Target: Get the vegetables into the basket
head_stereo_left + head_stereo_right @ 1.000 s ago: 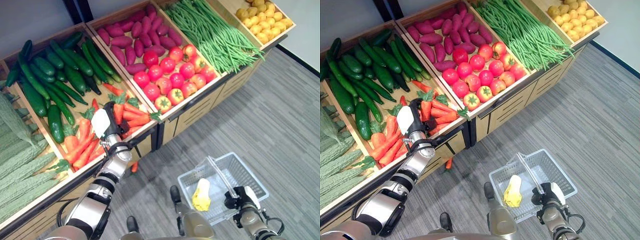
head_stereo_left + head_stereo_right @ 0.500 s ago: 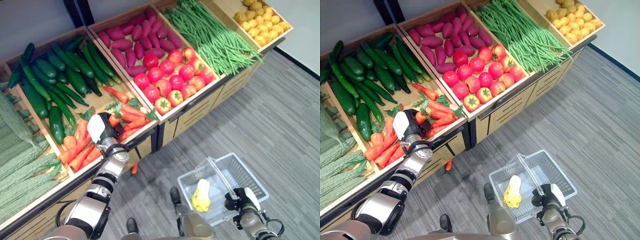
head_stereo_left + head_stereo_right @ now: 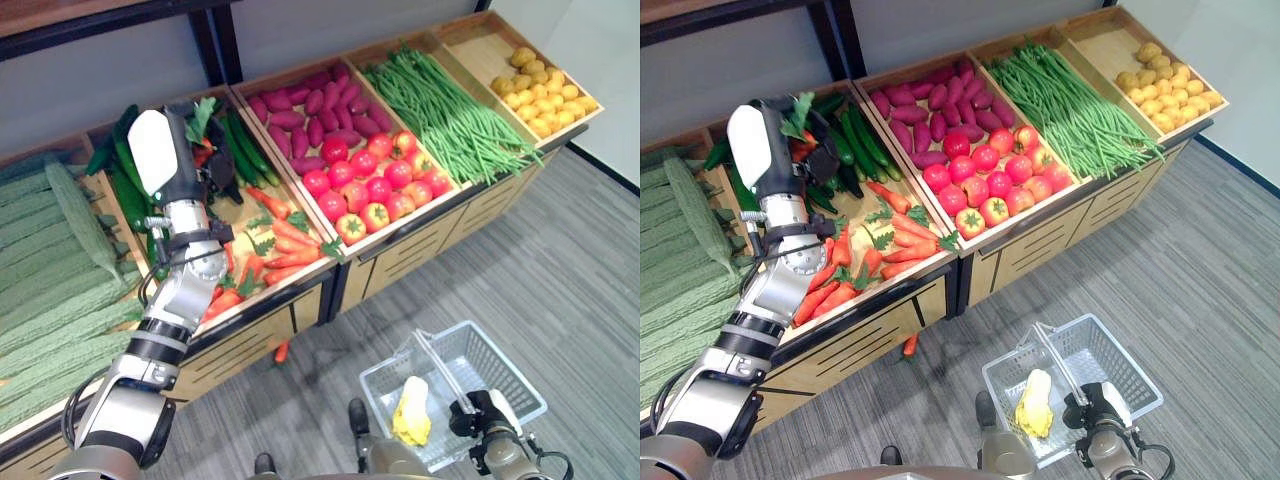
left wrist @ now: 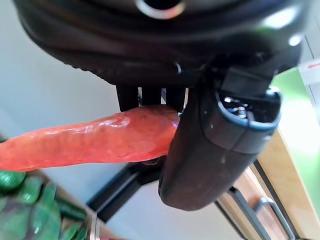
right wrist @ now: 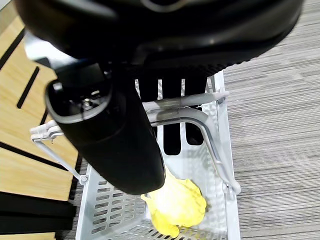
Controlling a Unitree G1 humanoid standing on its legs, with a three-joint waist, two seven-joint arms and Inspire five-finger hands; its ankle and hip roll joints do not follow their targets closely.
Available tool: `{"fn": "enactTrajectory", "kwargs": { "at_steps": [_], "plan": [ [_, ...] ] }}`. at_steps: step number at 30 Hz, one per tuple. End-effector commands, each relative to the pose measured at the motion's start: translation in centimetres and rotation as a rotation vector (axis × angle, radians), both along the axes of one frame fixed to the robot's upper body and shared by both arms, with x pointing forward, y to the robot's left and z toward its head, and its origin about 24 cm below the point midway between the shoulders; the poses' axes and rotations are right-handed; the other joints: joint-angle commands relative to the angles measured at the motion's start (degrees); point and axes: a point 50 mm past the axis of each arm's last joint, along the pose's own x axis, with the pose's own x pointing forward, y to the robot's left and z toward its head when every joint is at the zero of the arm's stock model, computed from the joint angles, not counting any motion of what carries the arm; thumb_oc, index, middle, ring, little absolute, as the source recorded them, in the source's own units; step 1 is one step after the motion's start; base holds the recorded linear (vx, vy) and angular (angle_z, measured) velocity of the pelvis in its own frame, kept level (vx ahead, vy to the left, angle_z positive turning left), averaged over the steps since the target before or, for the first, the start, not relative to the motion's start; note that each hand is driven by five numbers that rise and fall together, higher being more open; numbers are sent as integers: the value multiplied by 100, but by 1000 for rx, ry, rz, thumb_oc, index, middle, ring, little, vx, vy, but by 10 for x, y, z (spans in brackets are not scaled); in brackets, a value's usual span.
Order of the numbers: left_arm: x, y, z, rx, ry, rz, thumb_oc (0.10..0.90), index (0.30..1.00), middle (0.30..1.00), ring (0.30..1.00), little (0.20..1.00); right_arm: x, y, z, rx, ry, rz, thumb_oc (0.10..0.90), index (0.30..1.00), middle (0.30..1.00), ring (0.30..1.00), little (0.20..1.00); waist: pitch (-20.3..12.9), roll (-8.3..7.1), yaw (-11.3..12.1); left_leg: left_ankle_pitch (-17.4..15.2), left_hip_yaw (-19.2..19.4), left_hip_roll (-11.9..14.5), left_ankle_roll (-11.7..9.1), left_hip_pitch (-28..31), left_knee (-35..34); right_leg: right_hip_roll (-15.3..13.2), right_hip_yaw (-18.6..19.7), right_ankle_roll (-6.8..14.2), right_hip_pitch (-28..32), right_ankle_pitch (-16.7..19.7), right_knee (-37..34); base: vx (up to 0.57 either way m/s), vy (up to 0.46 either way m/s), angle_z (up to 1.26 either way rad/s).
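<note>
Apparently crosswise, carrot (image 4: 95, 140) (leafy end up) clenched in left hand (image 3: 185, 165) fingers.

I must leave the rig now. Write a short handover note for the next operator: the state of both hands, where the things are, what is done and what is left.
Left hand: shut on a carrot, raised above the cucumber and carrot bin.
Right hand: shut on the handle of the basket, held low over the floor beside the stand.
Done: one yellow vegetable lies in the basket; the carrot is out of the bin.
Left: bring the carrot over the basket and release it, then fetch more. One carrot lies on the floor under the stand's front edge.
</note>
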Motion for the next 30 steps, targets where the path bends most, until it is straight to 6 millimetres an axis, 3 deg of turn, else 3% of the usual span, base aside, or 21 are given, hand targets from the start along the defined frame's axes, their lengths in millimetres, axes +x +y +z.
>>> {"fn": "enactTrajectory", "kwargs": {
  "at_steps": [1,14,30],
  "plan": [
    [2,-16,37,70,-101,-201,400,300,300,300,300,8,-24,15,-43,-94,-45,400,300,300,300,300,-449,-81,-77,8,-365,173,-105,-199,10,-406,-330,575,378,-562,8,-35,75,8],
    [-13,9,21,319,75,-242,400,300,300,300,300,-4,-25,12,-7,-74,-57,400,300,300,300,300,-505,-89,49,-4,-514,-25,-19,-213,10,-615,-453,672,465,-479,8,-11,46,9],
    [-5,29,22,859,162,-107,400,300,300,300,300,-8,-23,11,-1,-82,-43,400,300,300,300,300,-532,-70,44,-13,-506,-148,30,-208,10,-743,-444,765,464,-435,8,-1,8,1]
  ]
}}
